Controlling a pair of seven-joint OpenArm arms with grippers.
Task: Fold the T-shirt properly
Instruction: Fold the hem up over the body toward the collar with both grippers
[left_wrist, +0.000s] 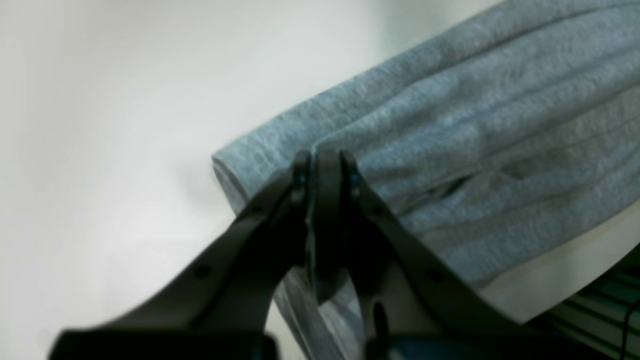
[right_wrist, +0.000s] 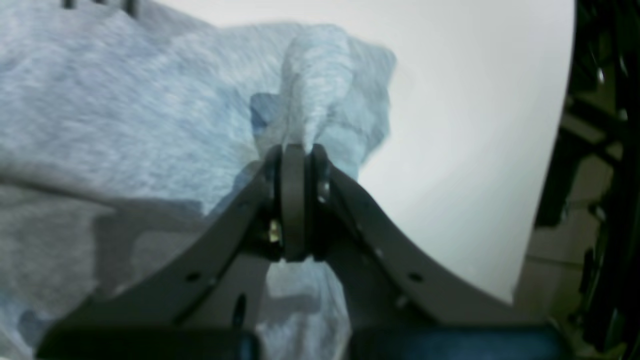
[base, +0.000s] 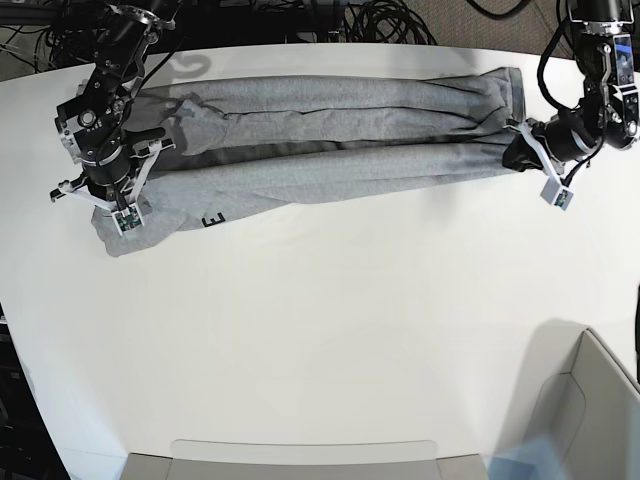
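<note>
Both arms are at the far side of the white worktop, one at each end of the T-shirt.

Left fingers: pressed together on a bunched edge of grey cloth. In the left wrist view the fabric fans out from the tips in long parallel ridges, up and away to the right, and a strip of it hangs down between and below the fingers. The worktop beside the tips is blurred.

Right fingers: likewise clamped on cloth. In the right wrist view a pinched tuft of the shirt stands up just above the tips, the bulk of the garment spreads off to their left, and more cloth shows beneath them. Bare worktop lies to their right.

T-shirt: it is stretched as a long, gathered band between the two grips, lying along the far edge of the worktop. From the base view it is folded lengthwise into two thick rolls with a dark crease between them. A small piece of black lettering shows on the near roll, close to the right fingers. The end by the right fingers spills out into a loose flap past the tips; the end by the left fingers is narrower and bunched.

A pale bin sits at the near corner, well apart from both grips.
</note>
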